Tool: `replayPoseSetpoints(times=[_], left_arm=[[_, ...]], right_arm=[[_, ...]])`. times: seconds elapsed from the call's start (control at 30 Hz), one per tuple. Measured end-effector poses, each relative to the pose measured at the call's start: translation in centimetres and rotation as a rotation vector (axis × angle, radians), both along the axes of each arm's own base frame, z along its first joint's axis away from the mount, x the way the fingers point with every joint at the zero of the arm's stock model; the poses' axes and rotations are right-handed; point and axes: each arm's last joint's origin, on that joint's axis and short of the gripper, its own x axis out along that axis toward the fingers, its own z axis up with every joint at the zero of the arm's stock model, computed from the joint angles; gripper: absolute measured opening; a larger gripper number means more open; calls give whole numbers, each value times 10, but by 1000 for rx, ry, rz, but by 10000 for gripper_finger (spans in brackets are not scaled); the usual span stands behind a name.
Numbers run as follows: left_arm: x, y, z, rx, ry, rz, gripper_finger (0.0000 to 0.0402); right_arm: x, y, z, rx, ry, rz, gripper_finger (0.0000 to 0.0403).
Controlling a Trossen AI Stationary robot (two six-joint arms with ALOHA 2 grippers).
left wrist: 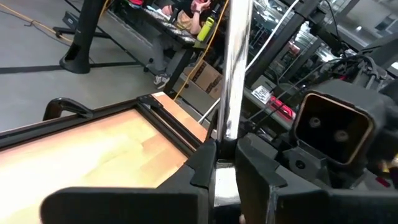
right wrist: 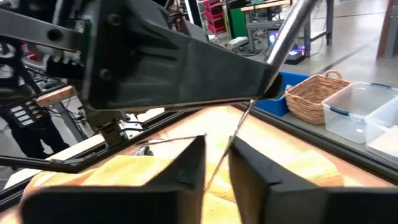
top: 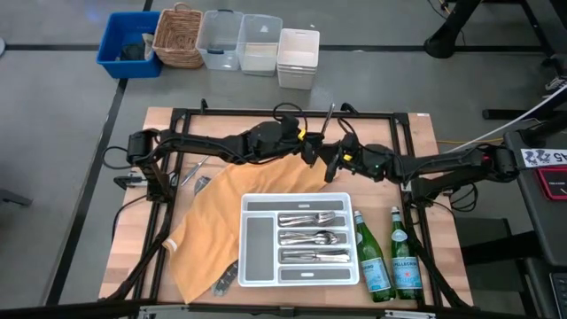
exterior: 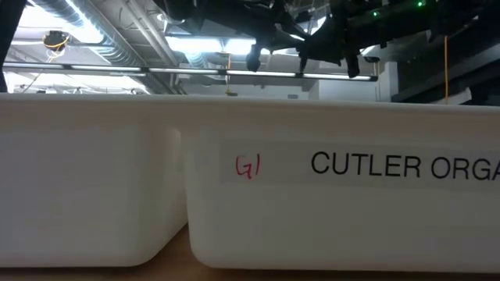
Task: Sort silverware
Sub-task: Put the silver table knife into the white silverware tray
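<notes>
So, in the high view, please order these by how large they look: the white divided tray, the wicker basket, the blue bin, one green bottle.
1. White divided tray, clearly largest.
2. Blue bin and wicker basket: look alike, not ranked.
3. Green bottle, slimmest.

Two black jointed arms [top: 239,142] trailing cables, blocky dark pincers [left wrist: 227,155]

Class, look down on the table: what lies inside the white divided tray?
In the white divided tray, three long slots hold silverware; the tall left slot looks bare. Which are forks, spoons or knives cannot be told.
</notes>
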Motion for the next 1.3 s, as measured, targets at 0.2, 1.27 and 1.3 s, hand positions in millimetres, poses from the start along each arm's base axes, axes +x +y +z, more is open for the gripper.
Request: replayPoseSetpoints(times=[0.2, 1.27, 1.3], left_arm=[[0, -1, 1, 1, -7, -6, 38], [-77, -15, 24, 104, 548, -272, 128], [-81, -16, 25, 84, 567, -269, 128]], right_arm=[[0, 0, -1, 7, 8, 9, 13], [-40, 24, -6, 187, 297, 654, 2], [-41, 28, -6, 202, 303, 680, 2]])
